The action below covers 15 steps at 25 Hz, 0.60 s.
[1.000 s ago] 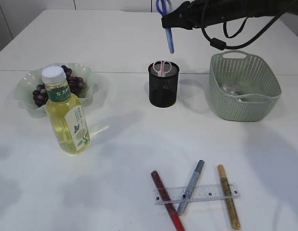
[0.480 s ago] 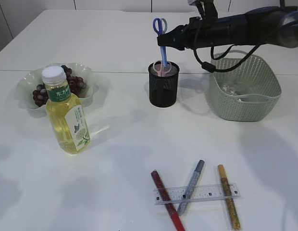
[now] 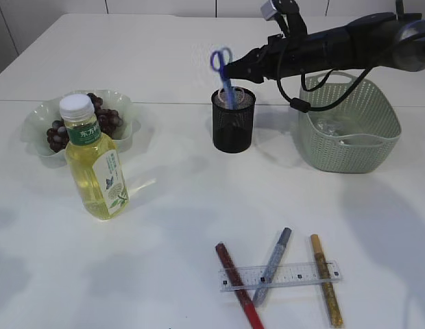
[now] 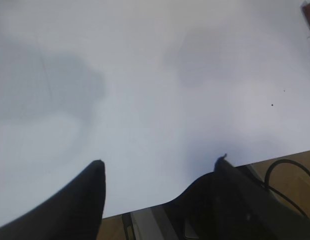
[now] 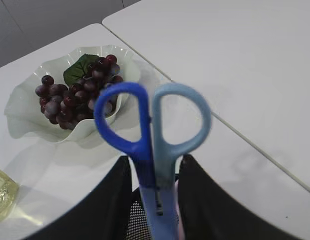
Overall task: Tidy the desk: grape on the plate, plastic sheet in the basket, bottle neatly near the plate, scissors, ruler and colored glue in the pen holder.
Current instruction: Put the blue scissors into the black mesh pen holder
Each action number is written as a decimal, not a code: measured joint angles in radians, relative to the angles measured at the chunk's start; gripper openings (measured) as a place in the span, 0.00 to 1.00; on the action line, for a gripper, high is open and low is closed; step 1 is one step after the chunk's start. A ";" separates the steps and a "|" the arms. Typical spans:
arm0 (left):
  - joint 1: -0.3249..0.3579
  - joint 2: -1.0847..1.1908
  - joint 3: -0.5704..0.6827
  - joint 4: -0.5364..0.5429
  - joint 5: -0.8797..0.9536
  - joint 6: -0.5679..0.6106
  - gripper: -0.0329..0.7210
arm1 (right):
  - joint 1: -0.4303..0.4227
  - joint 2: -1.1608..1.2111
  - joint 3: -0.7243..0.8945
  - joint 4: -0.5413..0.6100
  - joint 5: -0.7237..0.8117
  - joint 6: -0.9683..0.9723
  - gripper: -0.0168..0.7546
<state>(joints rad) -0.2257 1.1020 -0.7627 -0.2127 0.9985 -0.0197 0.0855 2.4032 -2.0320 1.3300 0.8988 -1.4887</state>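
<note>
The blue-handled scissors point(image 3: 223, 68) stand blades-down in the black mesh pen holder point(image 3: 233, 130) and lean left. My right gripper point(image 3: 234, 68) is just right of the handles. In the right wrist view its fingers point(image 5: 155, 165) flank the scissors point(image 5: 155, 130) with small gaps, so it is open. The grape bunch point(image 3: 96, 120) lies on the pale green plate point(image 3: 38, 130). The bottle point(image 3: 96, 171) stands in front of the plate. The plastic sheet point(image 3: 332, 129) lies in the green basket point(image 3: 349, 137). The clear ruler point(image 3: 281, 275) lies across three glue sticks: red point(image 3: 238, 284), grey-blue point(image 3: 272, 266) and gold point(image 3: 325, 277). My left gripper point(image 4: 160, 162) is open over bare table.
The basket stands right of the pen holder, under the right arm. The ruler and glue sticks lie near the table's front edge. The left arm does not show in the exterior view. A table seam runs across behind the plate.
The right gripper lowered the scissors from above into the pen holder. The scissors now lean left, apart from the fingers. Nothing else moved.
</note>
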 joint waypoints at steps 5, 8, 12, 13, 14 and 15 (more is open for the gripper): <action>0.000 0.000 0.000 0.000 0.000 0.000 0.69 | 0.000 0.000 0.000 0.002 0.002 -0.002 0.40; 0.000 0.000 0.000 0.000 0.002 0.000 0.69 | 0.000 0.000 0.000 0.027 0.002 0.011 0.41; 0.000 0.000 0.000 0.000 0.008 0.000 0.69 | 0.000 -0.037 0.000 -0.028 -0.008 0.085 0.41; 0.000 0.000 0.000 0.000 0.008 0.000 0.69 | 0.000 -0.060 0.000 -0.079 -0.011 0.144 0.41; 0.000 0.000 0.000 0.000 0.008 0.000 0.69 | 0.000 -0.083 0.000 -0.135 -0.012 0.205 0.41; 0.000 0.000 0.000 0.000 0.008 0.000 0.69 | 0.000 -0.114 0.000 -0.220 -0.010 0.295 0.41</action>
<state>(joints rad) -0.2257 1.1020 -0.7627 -0.2129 1.0065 -0.0197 0.0855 2.2895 -2.0320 1.1105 0.8885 -1.1940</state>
